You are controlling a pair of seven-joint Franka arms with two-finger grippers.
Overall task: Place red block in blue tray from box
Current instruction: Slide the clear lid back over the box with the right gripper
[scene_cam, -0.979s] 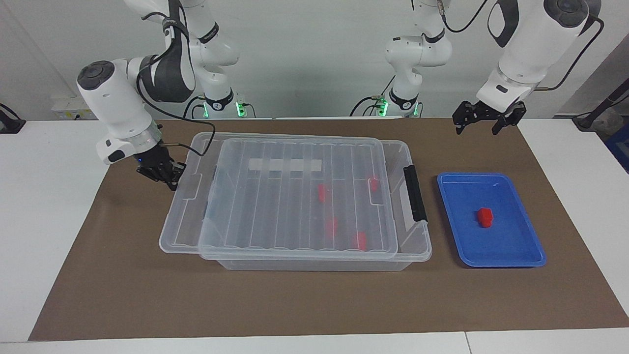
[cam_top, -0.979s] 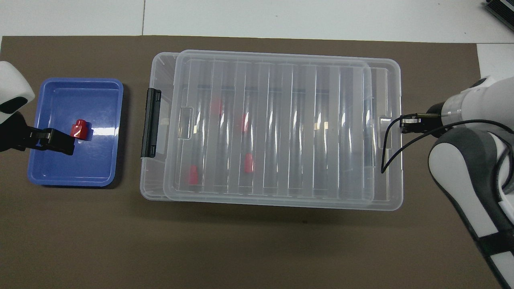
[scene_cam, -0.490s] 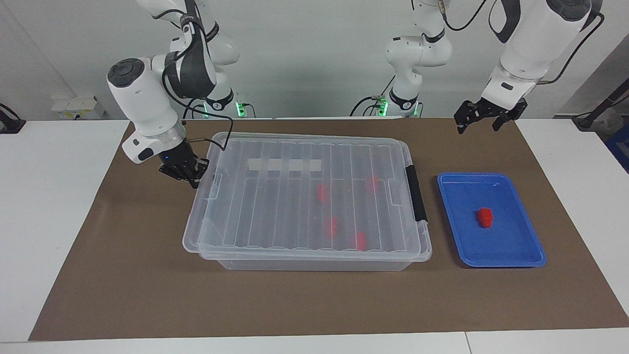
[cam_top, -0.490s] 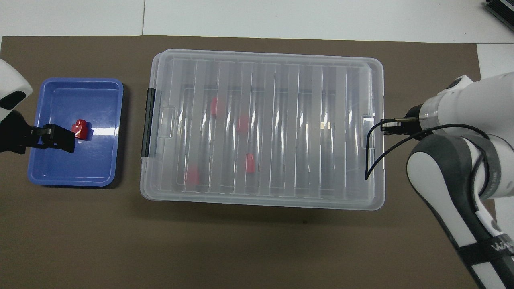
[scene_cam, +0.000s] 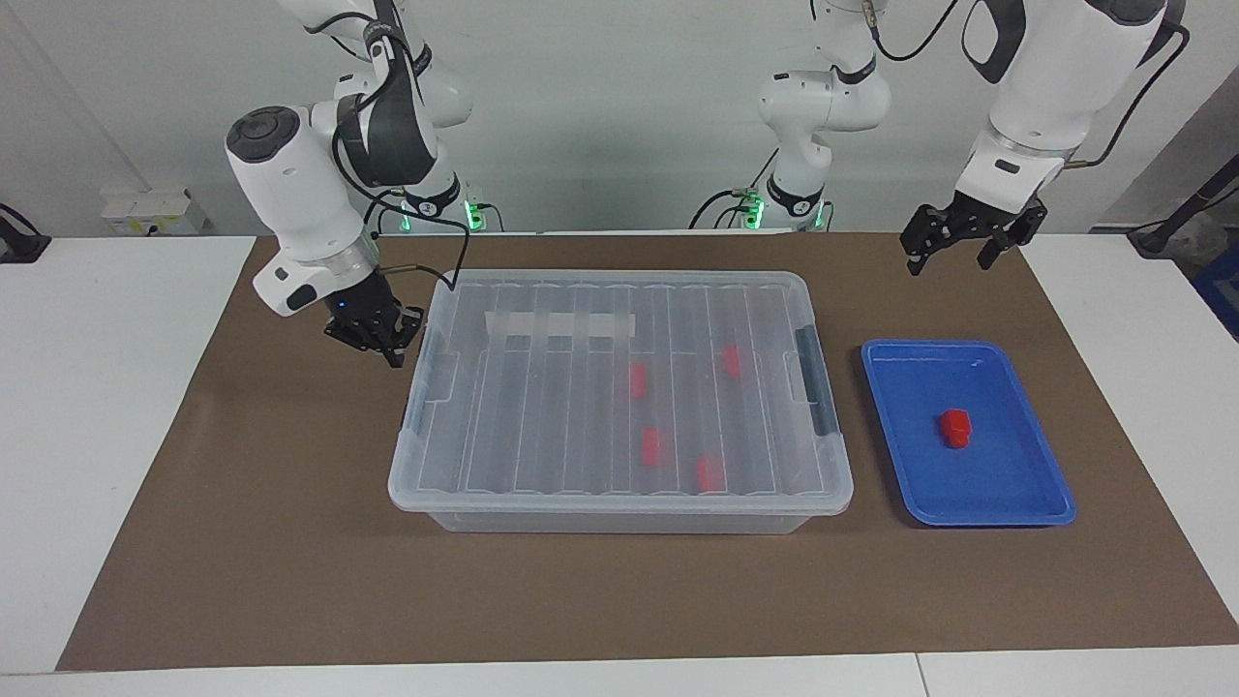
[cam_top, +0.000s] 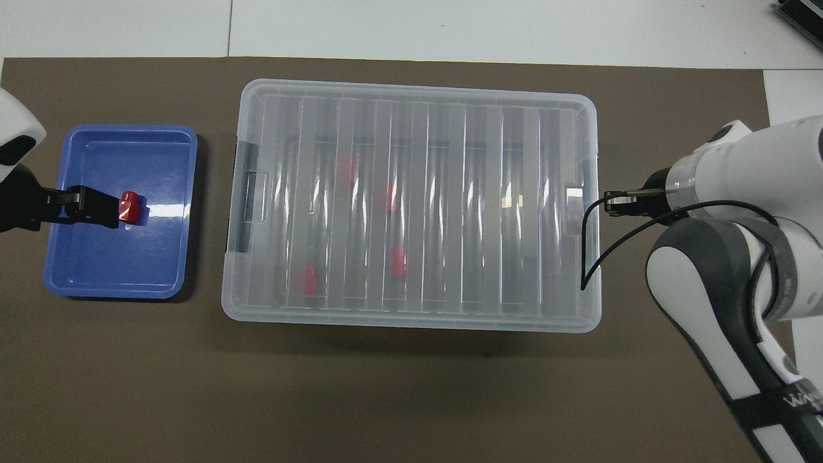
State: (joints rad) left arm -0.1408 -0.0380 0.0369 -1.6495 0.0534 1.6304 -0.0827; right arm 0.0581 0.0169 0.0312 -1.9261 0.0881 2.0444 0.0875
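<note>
"WA…" is showing on the right arm (cam_top: 765,321). The right gripper (scene_cam: 387,341) (finger gap unreadable) is sitting beside the clear lidded plastic box (scene_cam: 619,387); the left gripper (scene_cam: 953,247), fingers apart and empty, is hanging near the shallow blue plastic tray (scene_cam: 1026,503) holding the tiny red block (scene_cam: 955,427).

A white tabletop (scene_cam: 106,407) fills most of the scene, made of panels with thin seams between them. A large brown mat (scene_cam: 290,561) covers its middle. A plain pale wall (scene_cam: 619,116) rises along the edge where the tabletop ends. A white socket strip (scene_cam: 145,208) sits low against that wall at one end. Small green lights (scene_cam: 471,215) glow near the wall's foot. Black cables (scene_cam: 19,237) trail at both ends. The light is even and soft.
</note>
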